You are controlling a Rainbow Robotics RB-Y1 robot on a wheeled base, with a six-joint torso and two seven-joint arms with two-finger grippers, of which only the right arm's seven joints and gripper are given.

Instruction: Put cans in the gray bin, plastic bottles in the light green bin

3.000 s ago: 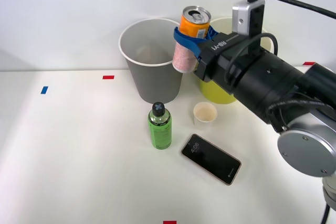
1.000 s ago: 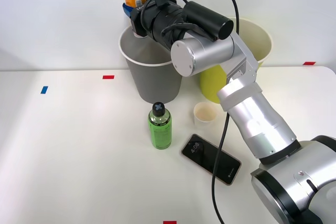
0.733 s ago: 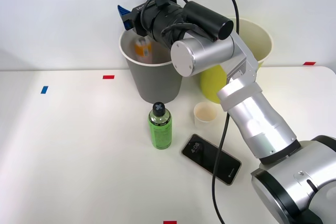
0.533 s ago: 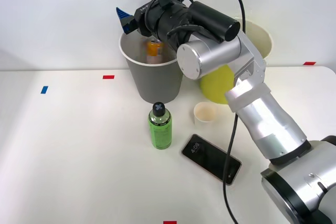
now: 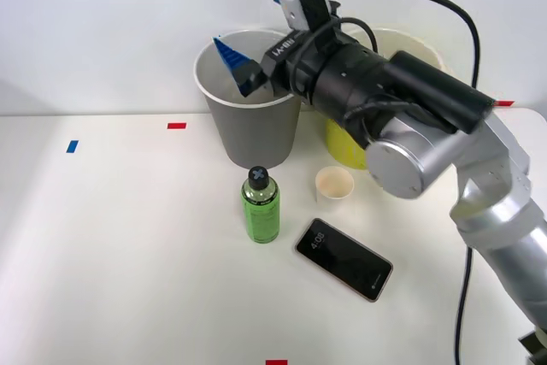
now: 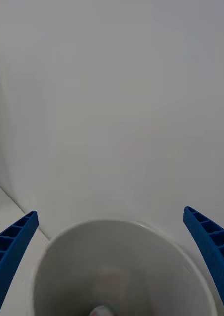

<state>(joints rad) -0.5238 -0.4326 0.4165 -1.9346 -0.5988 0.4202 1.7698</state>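
My right gripper (image 5: 241,67) hangs open over the mouth of the gray bin (image 5: 249,138), its blue fingers (image 5: 231,50) empty. In the right wrist view the gripper (image 6: 110,212) has a finger at each side, and the gray bin (image 6: 116,256) shows its pale inside between them. The can is hidden. The plastic bottle (image 5: 260,208) of green liquid with a black cap stands upright on the table in front of the gray bin. The light green bin (image 5: 344,150) stands to the right of the gray one, mostly behind my arm.
A white paper cup (image 5: 333,184) stands in front of the light green bin. A black phone (image 5: 344,259) lies flat to the right of the bottle. Red tape marks (image 5: 176,126) and a blue one (image 5: 72,146) dot the white table (image 5: 128,245).
My gripper carried the orange can over the gray bin, opened, and the can dropped inside. The arm has since drawn back to the right, with the fingers still over the bin.
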